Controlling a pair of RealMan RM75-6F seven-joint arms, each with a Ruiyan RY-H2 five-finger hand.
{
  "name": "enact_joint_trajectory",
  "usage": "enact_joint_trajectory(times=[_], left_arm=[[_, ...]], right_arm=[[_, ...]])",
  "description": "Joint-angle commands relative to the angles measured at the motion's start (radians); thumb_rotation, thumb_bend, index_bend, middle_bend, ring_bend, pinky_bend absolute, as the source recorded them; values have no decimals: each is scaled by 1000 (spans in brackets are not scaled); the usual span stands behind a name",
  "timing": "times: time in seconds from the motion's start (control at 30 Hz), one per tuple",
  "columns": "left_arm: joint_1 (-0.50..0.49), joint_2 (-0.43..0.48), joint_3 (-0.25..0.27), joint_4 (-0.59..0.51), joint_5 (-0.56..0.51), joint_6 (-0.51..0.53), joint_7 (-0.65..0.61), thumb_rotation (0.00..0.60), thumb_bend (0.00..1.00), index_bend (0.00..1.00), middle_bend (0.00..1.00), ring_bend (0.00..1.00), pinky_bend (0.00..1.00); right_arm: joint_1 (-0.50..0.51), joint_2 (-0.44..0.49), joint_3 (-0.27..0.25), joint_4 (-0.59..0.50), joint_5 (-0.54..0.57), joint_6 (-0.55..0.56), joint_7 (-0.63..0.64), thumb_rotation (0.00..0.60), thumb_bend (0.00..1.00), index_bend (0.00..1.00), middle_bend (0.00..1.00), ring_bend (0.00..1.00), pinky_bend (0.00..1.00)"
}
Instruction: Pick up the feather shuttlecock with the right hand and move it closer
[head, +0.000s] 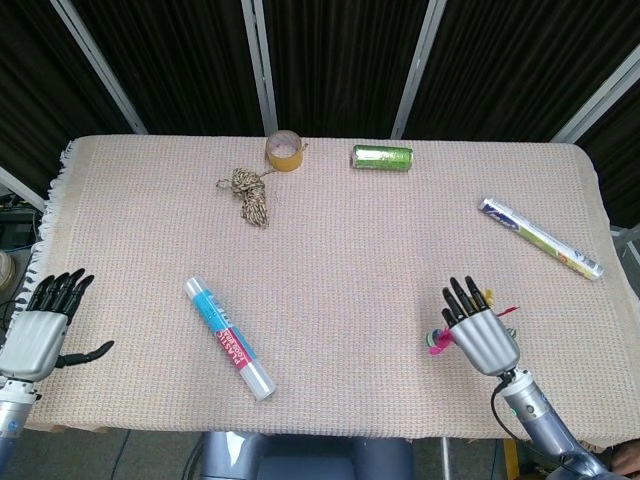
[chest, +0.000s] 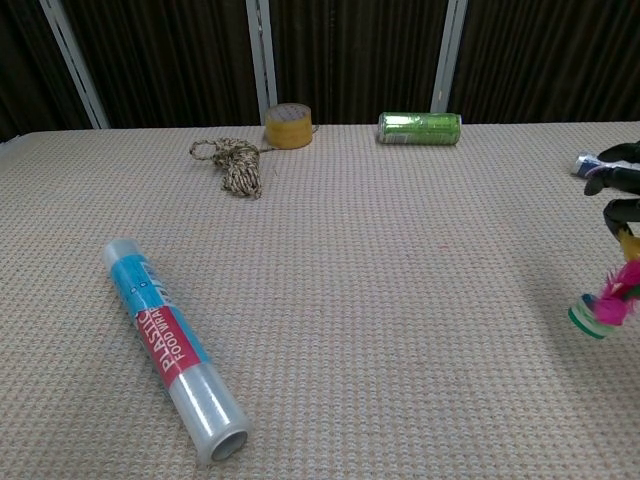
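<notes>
The feather shuttlecock (head: 438, 341) has pink, red and yellow feathers and a green-rimmed base (chest: 588, 321). My right hand (head: 479, 335) holds it by the feathers near the table's front right, with the base pointing left and down. In the chest view only dark fingertips (chest: 612, 181) of that hand show at the right edge, above the shuttlecock (chest: 610, 309). The base hangs close to the cloth; whether it touches is unclear. My left hand (head: 42, 327) hovers off the table's front left corner, fingers apart, holding nothing.
A plastic wrap roll (head: 228, 338) lies at the front left. At the back are a twine bundle (head: 248, 192), a tape roll (head: 284, 150) and a green can (head: 382, 157). A foil-wrapped roll (head: 539, 237) lies at the right. A woven beige cloth (head: 330, 250) covers the table.
</notes>
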Motion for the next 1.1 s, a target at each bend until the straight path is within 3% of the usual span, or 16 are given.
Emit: enact_joint_trajectory(times=[0.03, 0.53, 0.87, 1.1], left_arm=[[-2, 4, 4, -2, 7, -2, -10, 355, 155, 0, 0, 0, 0], [1, 41, 36, -24, 76, 24, -83, 362, 152, 0, 0, 0, 0], [8, 64, 51, -34, 123, 63, -128, 361, 152, 0, 0, 0, 0], [12, 78, 63, -39, 160, 91, -163, 364, 154, 0, 0, 0, 0]], right_arm=[[-12, -6, -6, -35, -11, -16, -60, 600, 176, 519, 244, 127, 242], [-98, -16, -37, -229, -34, -61, -300, 600, 161, 267, 166, 84, 242], [-159, 3, -56, -346, -67, -57, -422, 600, 125, 17, 101, 41, 220], [-195, 20, -70, -425, -112, -50, -494, 600, 50, 0, 67, 14, 198]])
